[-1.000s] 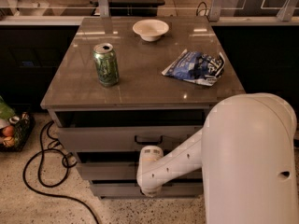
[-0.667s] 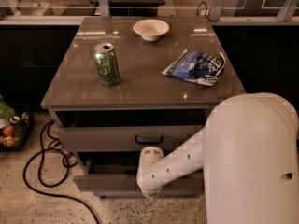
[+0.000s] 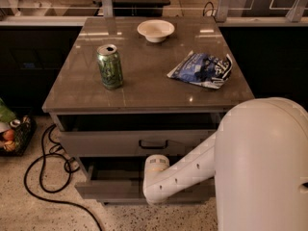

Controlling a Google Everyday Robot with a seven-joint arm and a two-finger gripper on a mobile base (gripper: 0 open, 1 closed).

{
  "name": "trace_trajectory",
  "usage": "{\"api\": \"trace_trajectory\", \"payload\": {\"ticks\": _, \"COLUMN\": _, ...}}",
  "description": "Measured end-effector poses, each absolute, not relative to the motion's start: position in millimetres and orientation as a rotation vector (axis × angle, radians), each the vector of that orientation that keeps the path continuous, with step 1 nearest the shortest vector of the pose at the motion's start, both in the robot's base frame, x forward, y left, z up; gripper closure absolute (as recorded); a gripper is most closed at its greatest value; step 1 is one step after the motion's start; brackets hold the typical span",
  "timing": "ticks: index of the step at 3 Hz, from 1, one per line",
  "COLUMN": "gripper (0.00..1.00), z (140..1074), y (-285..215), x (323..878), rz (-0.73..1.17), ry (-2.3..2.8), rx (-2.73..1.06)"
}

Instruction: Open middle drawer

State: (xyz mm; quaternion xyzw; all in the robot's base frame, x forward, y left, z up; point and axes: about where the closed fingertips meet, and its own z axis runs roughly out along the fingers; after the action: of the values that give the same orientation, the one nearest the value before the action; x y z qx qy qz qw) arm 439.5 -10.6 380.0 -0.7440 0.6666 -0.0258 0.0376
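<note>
The middle drawer [image 3: 108, 188] is the grey flat front below the top drawer. It stands pulled out a little, with a dark gap above its front edge. Its handle is hidden behind my arm. My gripper [image 3: 155, 173] is at the end of the white arm, down at the middle of this drawer's front, pointing almost straight down. The white wrist covers it.
The top drawer [image 3: 101, 142] with its black loop handle [image 3: 154, 144] is closed above. On the cabinet top [image 3: 144, 81] stand a green can [image 3: 110, 66], a white bowl [image 3: 155, 30] and a blue chip bag [image 3: 202, 70]. A black cable [image 3: 45, 177] lies on the floor at the left.
The middle drawer front has slid out toward the camera, and my wrist has drawn back with it.
</note>
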Motion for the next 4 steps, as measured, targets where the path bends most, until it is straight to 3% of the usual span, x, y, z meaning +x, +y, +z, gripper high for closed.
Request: {"api": "trace_trajectory", "payload": {"ticks": 4, "gripper": 1.0, "z": 384.1, "y": -21.8, "x": 379.6, "rz": -0.159, "ry": 1.994, "rx": -2.253}}
